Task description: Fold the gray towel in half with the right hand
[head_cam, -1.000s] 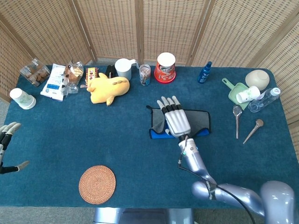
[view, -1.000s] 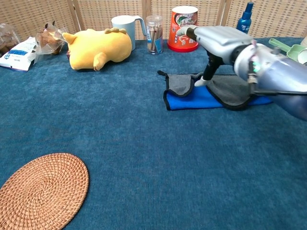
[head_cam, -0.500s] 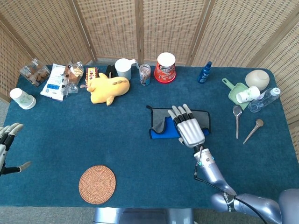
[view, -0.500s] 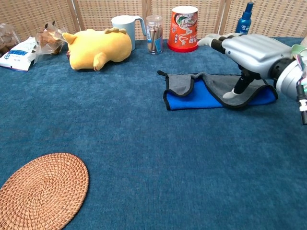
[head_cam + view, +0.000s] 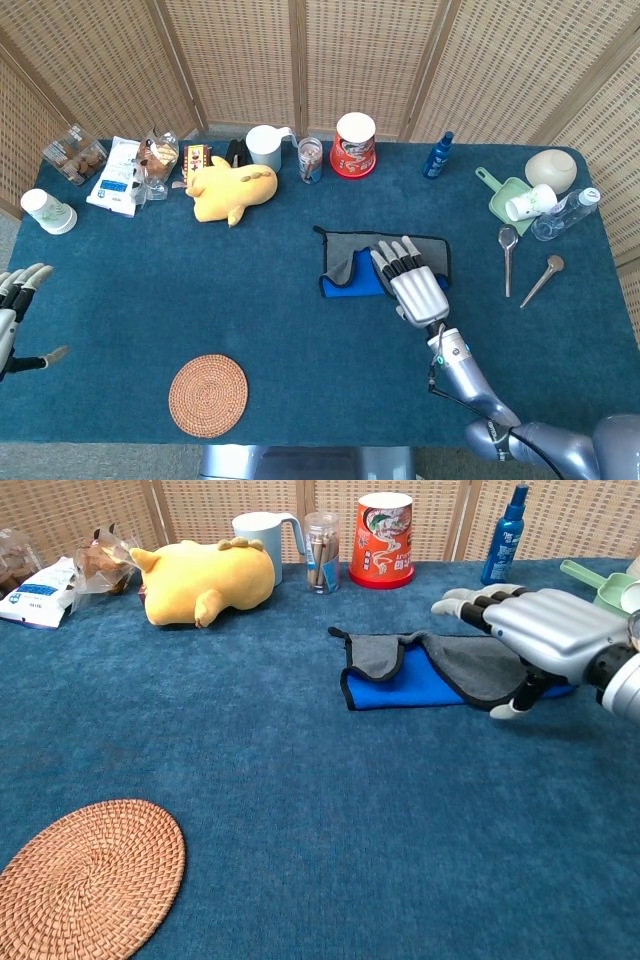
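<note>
Blue table: right hand flat, fingers apart, over gray towel; maybe touching. Spoons nearby.

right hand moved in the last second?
Yes. The right hand has shifted right and back toward the robot along the gray towel, now over its right end.

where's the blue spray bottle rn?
In the head view the blue spray bottle stands at the table's far edge, right of centre, between the red snack cup and the green scoop.
</note>
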Motion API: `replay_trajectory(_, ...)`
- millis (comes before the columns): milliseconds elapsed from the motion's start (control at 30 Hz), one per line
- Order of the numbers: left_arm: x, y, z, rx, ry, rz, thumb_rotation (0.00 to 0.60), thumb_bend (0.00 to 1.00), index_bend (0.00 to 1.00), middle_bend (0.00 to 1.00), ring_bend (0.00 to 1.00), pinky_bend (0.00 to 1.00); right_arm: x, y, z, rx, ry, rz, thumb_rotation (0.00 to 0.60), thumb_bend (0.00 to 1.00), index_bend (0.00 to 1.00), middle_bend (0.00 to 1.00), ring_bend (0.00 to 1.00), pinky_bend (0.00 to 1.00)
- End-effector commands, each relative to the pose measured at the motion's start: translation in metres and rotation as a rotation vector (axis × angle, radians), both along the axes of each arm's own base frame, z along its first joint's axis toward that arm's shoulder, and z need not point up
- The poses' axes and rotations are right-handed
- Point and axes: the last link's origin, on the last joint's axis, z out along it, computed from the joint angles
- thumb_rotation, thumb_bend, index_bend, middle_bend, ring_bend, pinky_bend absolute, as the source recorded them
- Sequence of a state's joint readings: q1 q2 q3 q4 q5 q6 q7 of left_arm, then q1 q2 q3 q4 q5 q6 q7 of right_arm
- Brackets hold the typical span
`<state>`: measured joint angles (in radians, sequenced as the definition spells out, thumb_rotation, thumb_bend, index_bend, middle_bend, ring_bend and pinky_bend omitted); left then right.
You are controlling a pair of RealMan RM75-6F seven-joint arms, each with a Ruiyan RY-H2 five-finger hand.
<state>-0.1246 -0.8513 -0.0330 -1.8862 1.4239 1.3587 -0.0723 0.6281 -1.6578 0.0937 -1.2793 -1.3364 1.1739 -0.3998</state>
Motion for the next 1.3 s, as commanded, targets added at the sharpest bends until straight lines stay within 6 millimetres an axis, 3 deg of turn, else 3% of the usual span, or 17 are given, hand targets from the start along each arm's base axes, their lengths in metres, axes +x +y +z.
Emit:
replay_trajectory(33, 0.000, 0.000, 0.000, 0.001, 0.000, 0.001, 0.600, 0.11, 0.00, 0.00, 0.00, 0.00, -0.001, -0.002, -0.004, -0.004, 0.005, 0.009, 0.600, 0.03, 0.00, 0.00, 0.00, 0.10)
replay_trajectory(300, -0.001, 0.001, 0.000, 0.001, -0.001, 0.003, 0.600, 0.11, 0.00, 0.00, 0.00, 0.00, -0.004, -0.009, -0.012, -0.018, -0.003, 0.007, 0.600, 0.05, 0.06, 0.00, 0.00, 0.11)
replay_trajectory(467, -0.001, 0.001, 0.001, 0.002, -0.003, 0.006, 0.600, 0.11, 0.00, 0.00, 0.00, 0.00, -0.004, -0.013, -0.013, -0.038, -0.018, 0.016, 0.600, 0.09, 0.15, 0.00, 0.00, 0.13)
replay_trajectory(800, -0.001, 0.001, 0.000, -0.002, -0.001, 0.005, 0.600, 0.11, 0.00, 0.00, 0.00, 0.00, -0.011, -0.019, -0.016, -0.055, -0.020, 0.005, 0.600, 0.27, 0.41, 0.00, 0.00, 0.17)
replay_trajectory(1100, -0.001, 0.001, -0.001, -0.004, 0.002, 0.005, 0.600, 0.11, 0.00, 0.00, 0.00, 0.00, -0.014, -0.019, -0.014, -0.076, -0.034, 0.021, 0.600, 0.44, 0.53, 0.04, 0.00, 0.23)
replay_trajectory(1300, 0.000, 0.001, -0.002, -0.009, 0.004, 0.006, 0.600, 0.11, 0.00, 0.00, 0.00, 0.00, -0.017, -0.029, -0.013, -0.112, -0.012, 0.009, 0.600, 0.45, 0.55, 0.05, 0.00, 0.25)
